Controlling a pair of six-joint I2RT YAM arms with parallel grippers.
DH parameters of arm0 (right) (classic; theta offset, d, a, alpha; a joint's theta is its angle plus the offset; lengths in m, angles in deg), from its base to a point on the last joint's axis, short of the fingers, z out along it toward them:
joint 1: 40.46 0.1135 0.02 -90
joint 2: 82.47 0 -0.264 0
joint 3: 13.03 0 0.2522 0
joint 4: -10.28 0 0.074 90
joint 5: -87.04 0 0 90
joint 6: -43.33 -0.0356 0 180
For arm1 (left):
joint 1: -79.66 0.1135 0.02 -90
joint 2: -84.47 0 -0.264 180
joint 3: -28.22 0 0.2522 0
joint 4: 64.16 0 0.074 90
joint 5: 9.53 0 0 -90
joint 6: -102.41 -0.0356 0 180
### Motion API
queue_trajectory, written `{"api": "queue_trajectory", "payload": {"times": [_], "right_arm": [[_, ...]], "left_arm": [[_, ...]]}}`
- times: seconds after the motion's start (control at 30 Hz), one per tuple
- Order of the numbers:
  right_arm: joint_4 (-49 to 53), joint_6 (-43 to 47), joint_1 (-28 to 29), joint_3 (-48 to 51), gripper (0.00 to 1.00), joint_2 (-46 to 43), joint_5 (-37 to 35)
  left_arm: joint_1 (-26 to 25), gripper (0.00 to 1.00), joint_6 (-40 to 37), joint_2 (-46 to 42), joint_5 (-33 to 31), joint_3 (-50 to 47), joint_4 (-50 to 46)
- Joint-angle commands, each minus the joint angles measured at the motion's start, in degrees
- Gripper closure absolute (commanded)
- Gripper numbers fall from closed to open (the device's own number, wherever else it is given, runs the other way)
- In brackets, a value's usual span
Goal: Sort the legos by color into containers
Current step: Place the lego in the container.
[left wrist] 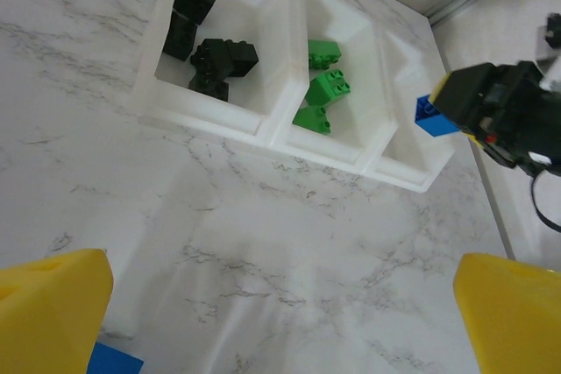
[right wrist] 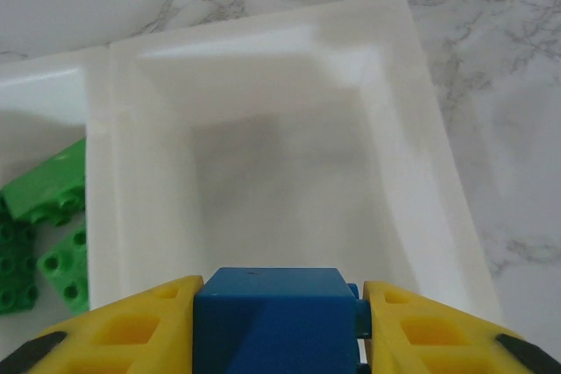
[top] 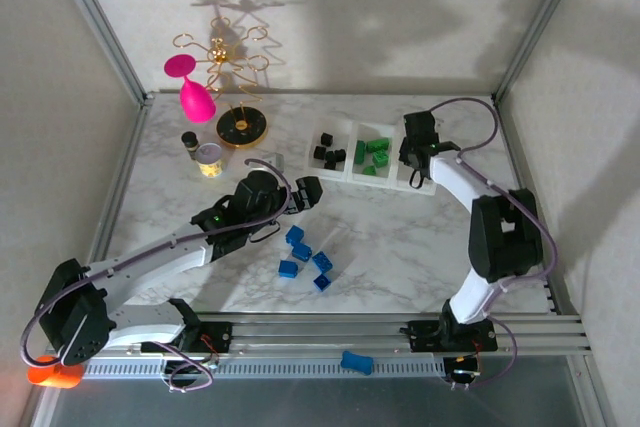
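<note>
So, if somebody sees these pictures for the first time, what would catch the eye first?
First, the right gripper, shut on a blue lego above the empty right-hand compartment of the white tray. Then the sorted colours: black legos in the left compartment, green legos in the middle one. Loose blue legos lie on the marble table in front of the tray, near the open left gripper.

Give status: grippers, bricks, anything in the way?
Right gripper shut on blue brick over right compartment. Left gripper open, empty. Loose blue bricks on table; black bricks, green bricks binned. Nothing in the way.
</note>
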Motion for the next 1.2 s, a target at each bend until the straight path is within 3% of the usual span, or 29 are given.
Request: {"api": "queue_trajectory", "payload": {"times": [0.0,0.37,0.6,0.93,1.17], "right_arm": [[-1.66,1.91,-1.5,-4.52,0.57,3.44,-0.87],[-1.17,4.46,-2.34,-9.79,0.36,7.16,-0.55],[1.38,3.46,-0.24,-7.51,0.33,1.6,3.34],[3.17,1.42,12.18,4.14,0.27,-10.6,5.55],[5.24,-3.78,24.23,7.83,0.25,-12.77,5.78]], "left_arm": [[-0.57,0.0,-1.4,0.38,0.79,2.25,0.75],[-0.57,0.0,-3.03,-0.78,-1.74,2.41,-1.08],[-0.57,0.0,-3.31,-1.88,-3.11,1.93,-1.98],[-0.48,0.01,-2.48,-7.11,-8.01,-2.05,-7.59],[-0.5,0.0,0.7,-11.6,-10.64,-7.45,-9.32]]}}
